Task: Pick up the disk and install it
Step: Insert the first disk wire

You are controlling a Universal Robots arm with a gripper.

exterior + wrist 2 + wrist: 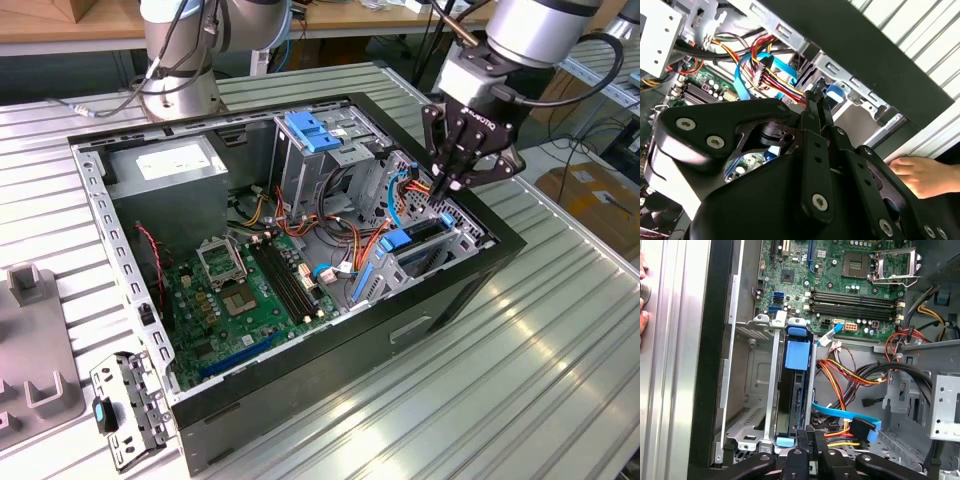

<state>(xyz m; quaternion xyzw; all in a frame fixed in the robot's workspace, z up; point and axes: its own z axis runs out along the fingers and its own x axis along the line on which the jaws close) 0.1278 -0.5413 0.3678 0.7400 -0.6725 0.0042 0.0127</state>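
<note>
In the first wrist view you saw the disk, a metal hard drive with blue plastic side rails, standing edge-up in the grey metal drive cage of the open black computer case, with the green motherboard beyond it. The exterior view showed you the black robot hand poised over that cage on the ribbed metal surface, its fingers drawn narrow together. In the second wrist view, a person's fingers rested beside the case.

Cables crowd beside the disk seated in its bay
</note>
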